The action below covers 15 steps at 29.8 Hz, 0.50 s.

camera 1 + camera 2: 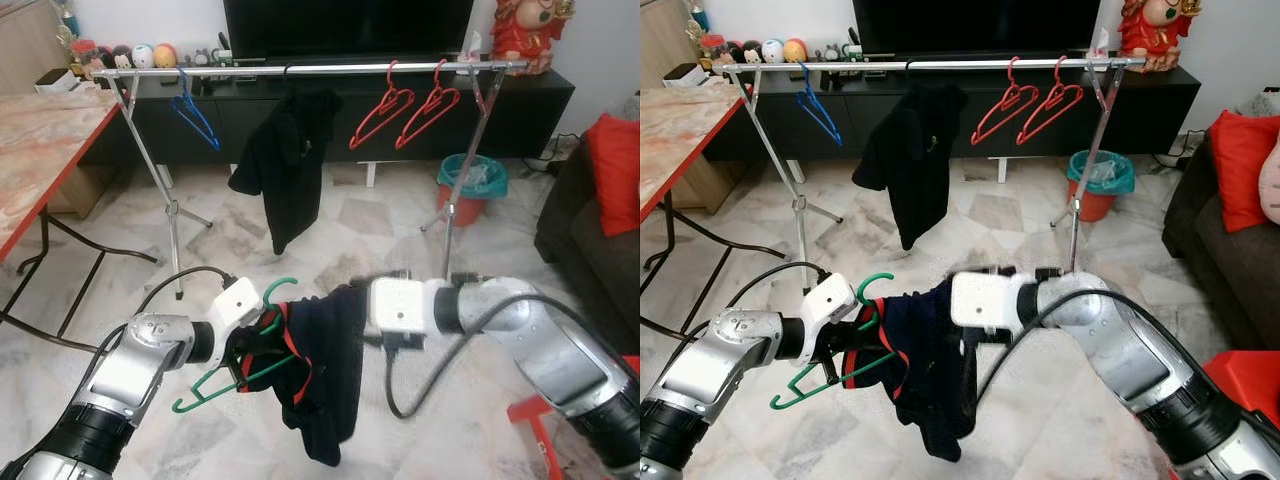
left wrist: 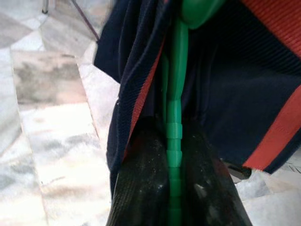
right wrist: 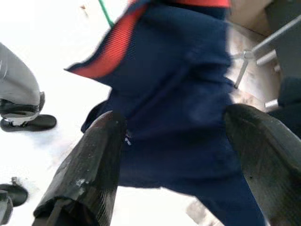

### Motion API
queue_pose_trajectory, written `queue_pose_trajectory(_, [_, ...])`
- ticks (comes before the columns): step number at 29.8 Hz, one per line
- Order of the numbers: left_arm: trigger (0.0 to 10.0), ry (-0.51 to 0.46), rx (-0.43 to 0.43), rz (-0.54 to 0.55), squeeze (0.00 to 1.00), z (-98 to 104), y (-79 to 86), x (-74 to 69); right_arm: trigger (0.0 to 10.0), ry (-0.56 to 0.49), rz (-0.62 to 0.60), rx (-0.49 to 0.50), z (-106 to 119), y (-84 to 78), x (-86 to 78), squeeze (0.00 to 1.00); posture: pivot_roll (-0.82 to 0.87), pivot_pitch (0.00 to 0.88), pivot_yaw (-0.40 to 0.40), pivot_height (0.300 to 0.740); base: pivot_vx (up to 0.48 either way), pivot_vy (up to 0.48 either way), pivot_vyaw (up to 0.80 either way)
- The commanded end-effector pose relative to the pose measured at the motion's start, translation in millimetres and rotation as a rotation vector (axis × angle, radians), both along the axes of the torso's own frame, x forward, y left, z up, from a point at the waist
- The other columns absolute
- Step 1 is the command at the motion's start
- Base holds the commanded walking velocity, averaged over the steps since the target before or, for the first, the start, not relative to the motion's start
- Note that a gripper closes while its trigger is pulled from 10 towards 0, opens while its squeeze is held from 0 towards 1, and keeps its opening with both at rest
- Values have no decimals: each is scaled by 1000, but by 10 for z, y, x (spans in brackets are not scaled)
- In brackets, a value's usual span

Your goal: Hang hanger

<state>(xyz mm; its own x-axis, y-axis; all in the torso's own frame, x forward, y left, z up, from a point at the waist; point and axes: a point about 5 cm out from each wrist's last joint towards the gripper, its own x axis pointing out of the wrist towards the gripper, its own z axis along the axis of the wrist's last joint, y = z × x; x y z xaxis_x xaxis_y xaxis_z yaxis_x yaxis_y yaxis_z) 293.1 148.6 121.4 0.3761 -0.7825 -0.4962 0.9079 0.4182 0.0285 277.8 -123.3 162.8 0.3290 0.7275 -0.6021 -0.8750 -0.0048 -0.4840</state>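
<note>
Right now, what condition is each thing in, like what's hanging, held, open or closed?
Green hanger: clamped in the left gripper, off the rail.
Navy garment: draped on the green hanger, partly bunched.
Right gripper: open, fingers either side of the garment.
Blue hanger: hanging on the rail, bare.
Two red hangers: hanging, bare.
Black garment: hanging on the rail.

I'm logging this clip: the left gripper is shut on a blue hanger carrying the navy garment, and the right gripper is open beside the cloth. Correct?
One detail is off: the hanger in the left gripper is green, as the left wrist view shows; the blue hanger is on the rail. The right gripper is open by the navy garment.
</note>
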Motion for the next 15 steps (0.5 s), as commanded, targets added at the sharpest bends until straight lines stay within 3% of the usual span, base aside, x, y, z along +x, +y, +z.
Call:
queue_pose_trajectory(1, [10000, -45, -8, -74, 0, 161, -76, 17, 10000, -9, 30, -2, 23, -11, 21, 0, -114, 0, 56, 740, 0, 0, 0])
queue_pose_trajectory(6, [10000, -40, 0, -176, 0, 195, -178, -3, 10000, -43, 77, 18, 48, 8, 62, 0, -111, 0, 60, 740, 0, 0, 0])
queue_pose_trajectory(9, [10000, -31, 11, -235, 0, 207, -222, -18, 10000, -139, 38, 31, 178, -14, 195, 0, -118, 0, 63, 740, 0, 0, 0])
queue_pose_trajectory(15, [10000, -23, 22, -286, 0, 196, -272, -44, 10000, -109, 90, 26, 160, -7, 159, 0, -120, 0, 64, 740, 0, 0, 0])
